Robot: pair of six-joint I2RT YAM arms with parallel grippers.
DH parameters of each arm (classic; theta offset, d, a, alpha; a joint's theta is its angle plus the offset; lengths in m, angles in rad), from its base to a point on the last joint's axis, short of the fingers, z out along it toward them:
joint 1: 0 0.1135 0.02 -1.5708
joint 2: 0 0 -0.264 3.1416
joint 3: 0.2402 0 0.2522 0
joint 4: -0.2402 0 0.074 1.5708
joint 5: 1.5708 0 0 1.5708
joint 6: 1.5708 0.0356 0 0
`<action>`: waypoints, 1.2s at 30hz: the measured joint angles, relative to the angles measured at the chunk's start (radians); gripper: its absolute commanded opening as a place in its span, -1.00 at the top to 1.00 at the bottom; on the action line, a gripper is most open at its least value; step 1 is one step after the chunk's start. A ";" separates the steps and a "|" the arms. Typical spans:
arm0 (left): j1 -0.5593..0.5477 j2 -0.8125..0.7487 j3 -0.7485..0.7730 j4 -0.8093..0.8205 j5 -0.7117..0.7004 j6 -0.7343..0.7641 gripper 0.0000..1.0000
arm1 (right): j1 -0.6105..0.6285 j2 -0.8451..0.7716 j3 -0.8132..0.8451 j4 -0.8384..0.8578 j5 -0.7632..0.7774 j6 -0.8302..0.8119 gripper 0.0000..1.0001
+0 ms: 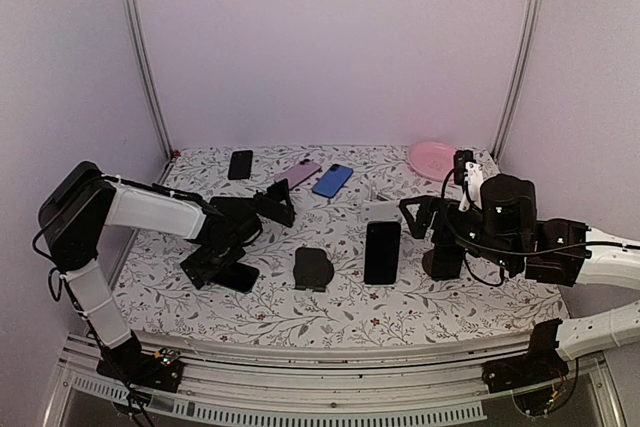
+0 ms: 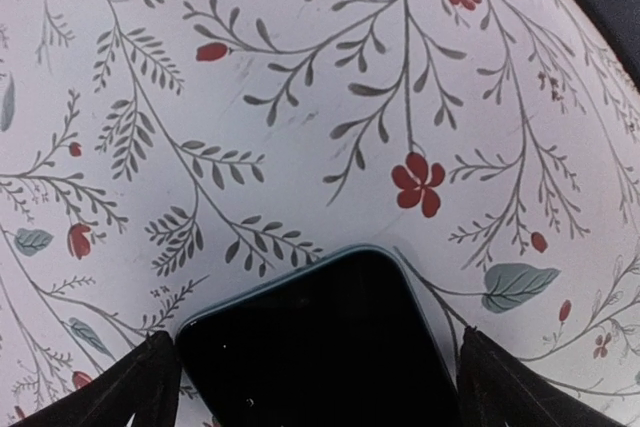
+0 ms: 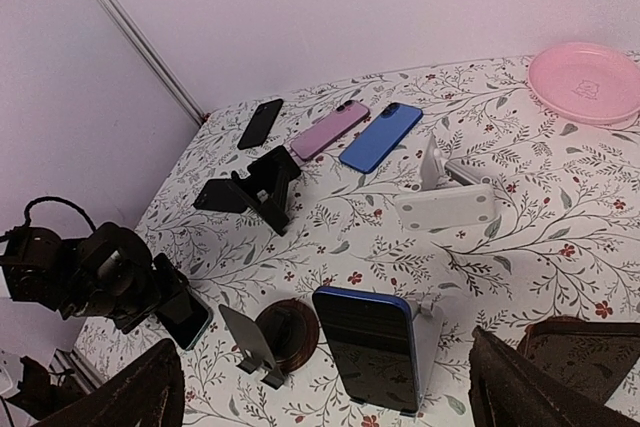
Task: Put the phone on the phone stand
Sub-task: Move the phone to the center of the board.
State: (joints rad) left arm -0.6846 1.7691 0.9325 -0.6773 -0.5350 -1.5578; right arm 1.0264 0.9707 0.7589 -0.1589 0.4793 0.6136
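Observation:
A dark phone with a teal edge (image 2: 320,347) lies flat on the flowered table at the front left (image 1: 240,276). My left gripper (image 2: 320,387) is open and low over it (image 1: 212,265), one finger at each long side of the phone. An empty round dark stand (image 1: 313,267) with a grey back plate stands just right of it (image 3: 275,335). A blue-edged phone (image 1: 382,250) leans on a white stand (image 3: 375,347). My right gripper (image 3: 325,387) is open and empty, held above the table at the right (image 1: 415,212).
A black folding stand (image 1: 280,202) is behind the left gripper. A black phone (image 1: 240,164), a pink phone (image 1: 297,173) and a blue phone (image 1: 332,179) lie at the back. A white stand (image 3: 445,202) lies tipped over. A pink plate (image 1: 435,157) sits back right.

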 measured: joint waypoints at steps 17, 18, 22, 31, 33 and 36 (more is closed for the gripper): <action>0.032 0.024 0.046 -0.032 0.027 -0.030 -0.51 | 0.000 0.000 0.001 -0.016 0.000 -0.001 -0.98; 0.035 0.034 0.057 -0.032 0.026 -0.019 -0.50 | 0.000 0.000 0.001 -0.016 0.000 -0.001 -0.98; 0.061 0.069 0.098 0.006 0.026 0.070 -0.44 | 0.000 0.000 0.001 -0.017 0.000 -0.002 -0.98; 0.176 0.145 0.187 0.154 0.035 0.407 -0.93 | 0.000 -0.003 0.003 -0.031 0.001 -0.001 -0.98; 0.183 0.145 0.187 0.157 0.037 0.447 -0.93 | 0.000 -0.007 0.003 -0.036 0.001 -0.001 -0.98; 0.185 0.138 0.182 0.155 0.040 0.475 -0.93 | 0.000 -0.010 0.003 -0.035 0.000 0.000 -0.98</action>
State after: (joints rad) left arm -0.4992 1.9072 1.1145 -0.5220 -0.4946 -1.0828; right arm 1.0264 0.9604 0.7616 -0.1944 0.4797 0.6132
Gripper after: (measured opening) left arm 0.966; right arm 0.989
